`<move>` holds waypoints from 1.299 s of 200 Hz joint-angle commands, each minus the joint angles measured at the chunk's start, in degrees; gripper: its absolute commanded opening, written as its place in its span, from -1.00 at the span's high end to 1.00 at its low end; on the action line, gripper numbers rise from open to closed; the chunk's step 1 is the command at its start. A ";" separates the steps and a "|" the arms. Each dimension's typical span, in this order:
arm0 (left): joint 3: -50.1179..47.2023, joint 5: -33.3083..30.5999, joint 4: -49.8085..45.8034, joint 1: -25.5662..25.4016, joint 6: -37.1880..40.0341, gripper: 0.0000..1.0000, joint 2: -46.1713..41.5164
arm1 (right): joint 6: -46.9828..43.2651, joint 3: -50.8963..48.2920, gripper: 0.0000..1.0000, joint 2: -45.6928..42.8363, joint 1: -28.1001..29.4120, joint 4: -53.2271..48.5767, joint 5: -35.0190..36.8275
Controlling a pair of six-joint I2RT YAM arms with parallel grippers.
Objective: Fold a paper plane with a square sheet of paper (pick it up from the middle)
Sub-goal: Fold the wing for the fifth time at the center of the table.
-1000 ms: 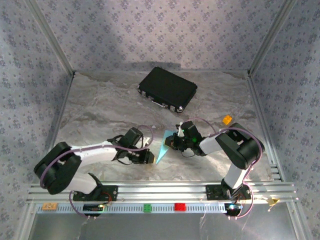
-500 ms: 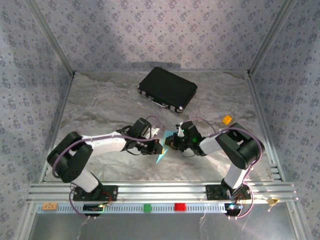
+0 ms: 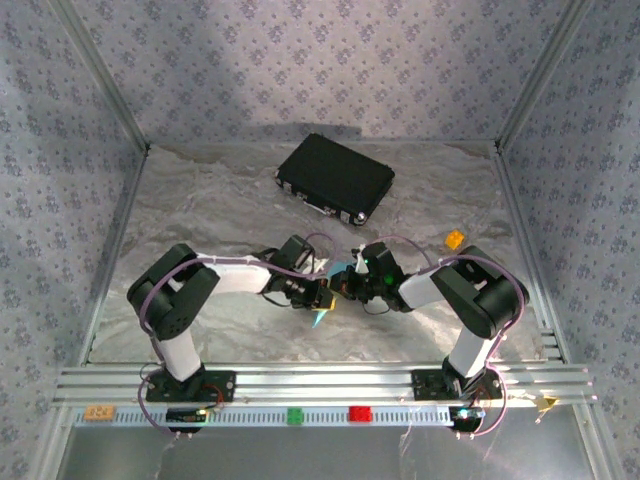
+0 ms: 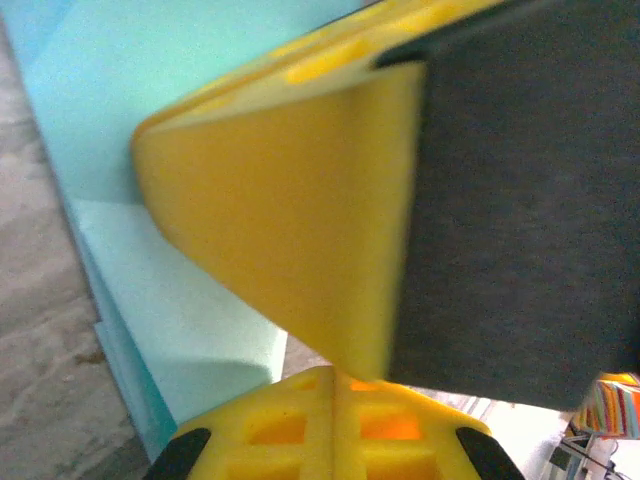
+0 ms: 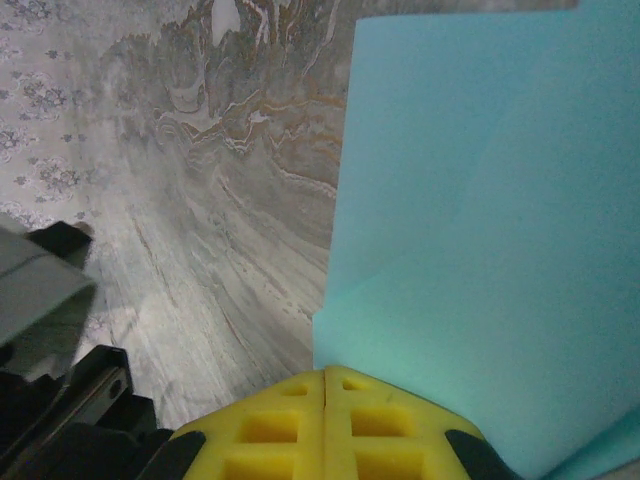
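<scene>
Paper sheet (image 5: 480, 200), light blue and already folded into overlapping plies, lies at the centre of the tabletop (image 3: 200, 230), between the two hands; it is on the near side of the black case (image 3: 335, 178) and to the left of the orange block (image 3: 454, 239). In the top view it reads as a slim sliver with its point toward the near edge; whether it rests on the surface or is lifted clear cannot be told.

Right hand (image 3: 346, 284): fingers together; in the right wrist view the sheet comes straight out from the fingertips, so the hand is judged to be clamped on it.

Left hand (image 3: 320, 294): reaches in from the left and meets the sheet's left side; fingers together; in the left wrist view the sheet shows as stepped layers just beyond and to the left; whether any ply is caught between the fingers cannot be told.

Handling, as a judgement:
- Weight: negligible; the sheet will follow any slight pull or draught.
- Stiffness: limp at single-ply edges; stiffer where the plies stack along a fold.
- Surface: smooth; likely to slide on the tabletop unless pinned.
- Fragility: creases are permanent; a stray pinch or drag marks the sheet, and opposed pulls from both hands may tear it.
- Hold point: take it on the layered middle, across a fold line; avoid the thin point and loose corners, which will flop or buckle.
</scene>
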 commanded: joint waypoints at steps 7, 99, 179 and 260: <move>-1.94 -2.25 -2.41 -0.37 2.35 0.97 0.80 | -0.57 -2.55 0.93 2.49 -0.51 -8.92 5.81; -9.69 -5.15 -4.17 -0.46 0.60 0.94 -8.40 | -0.52 -2.77 0.92 2.58 -0.67 -8.87 5.86; -4.96 -0.20 -1.30 -0.60 -0.02 0.92 -11.12 | -0.56 -2.67 0.93 2.27 -0.59 -9.03 5.91; -3.05 -0.75 -3.07 -1.92 2.69 0.94 -2.72 | -0.42 -2.94 0.92 2.29 -0.41 -8.97 6.10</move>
